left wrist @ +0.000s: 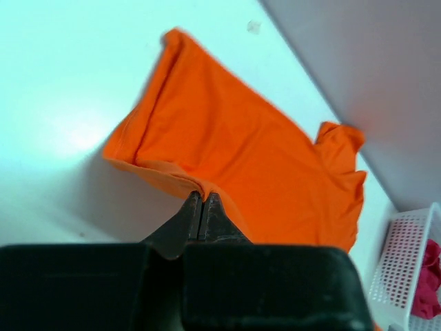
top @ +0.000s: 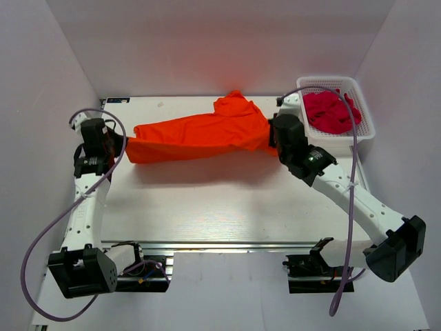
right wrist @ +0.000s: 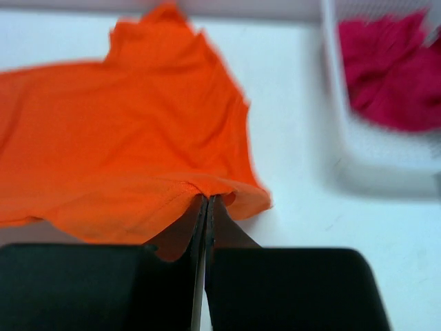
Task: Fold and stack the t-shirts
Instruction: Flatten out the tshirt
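An orange t-shirt (top: 200, 134) hangs stretched between my two grippers above the far half of the white table (top: 220, 207). My left gripper (top: 124, 145) is shut on the shirt's left edge; in the left wrist view (left wrist: 202, 196) the cloth (left wrist: 241, 152) bunches at the tips. My right gripper (top: 271, 136) is shut on the shirt's right edge; in the right wrist view (right wrist: 208, 200) the hem (right wrist: 138, 138) folds over the tips. A sleeve (top: 234, 103) lies at the back on the table.
A white plastic basket (top: 364, 117) stands at the back right with a crimson t-shirt (top: 329, 112) crumpled inside; it also shows in the right wrist view (right wrist: 396, 69). White walls close in at the left, back and right.
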